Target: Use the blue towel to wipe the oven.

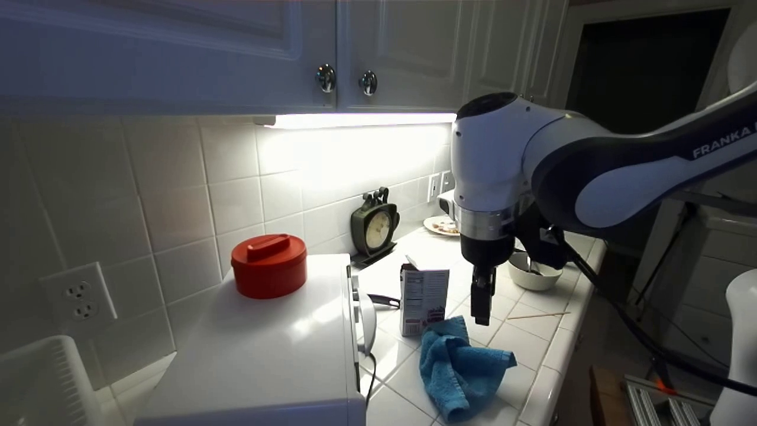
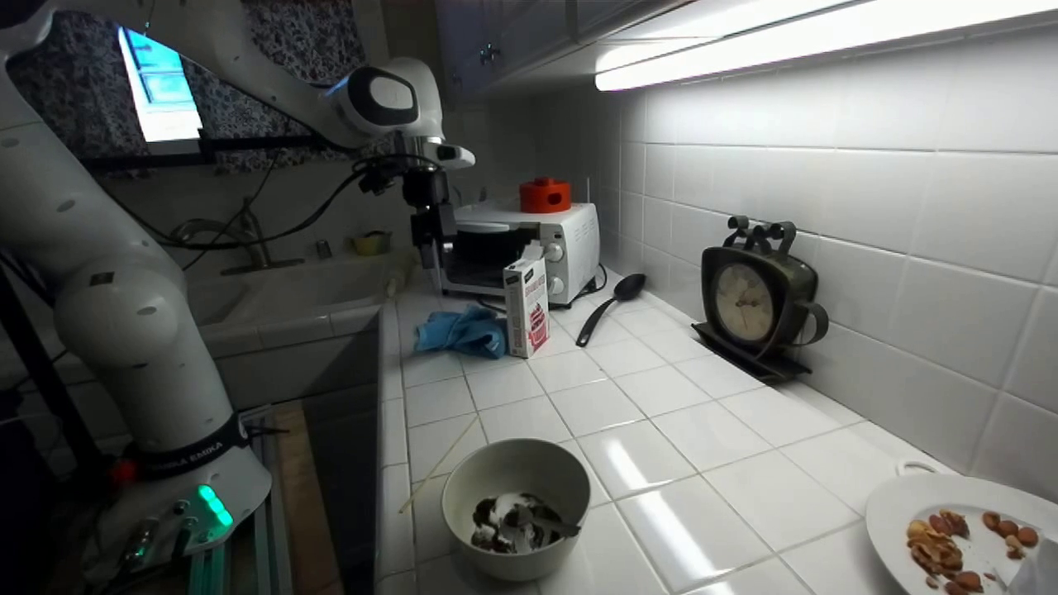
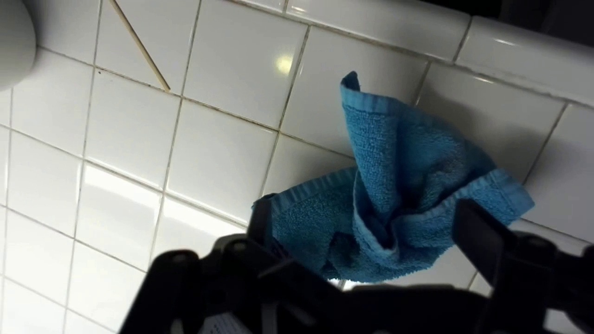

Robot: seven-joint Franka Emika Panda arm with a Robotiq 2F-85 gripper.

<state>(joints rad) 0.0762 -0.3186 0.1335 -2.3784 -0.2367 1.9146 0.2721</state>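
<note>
on ctr (image 2: 595,405), 1 towel (image 3: 390,204) lies blw 2 spread fingers (image 3: 480,236).

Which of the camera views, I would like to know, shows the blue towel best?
The wrist view. It looks down on the blue towel, large enough to show folds and hem, though the gripper hides bits of its edges. Both exterior views show it smaller, at an angle, crumpled beside the box.

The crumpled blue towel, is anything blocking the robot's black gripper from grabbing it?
Nothing visible is: in the wrist view, the open black gripper faces the crumpled blue cloth towel with nothing showing between. The upright white cardboard box stands beside the towel, not between them.
</note>
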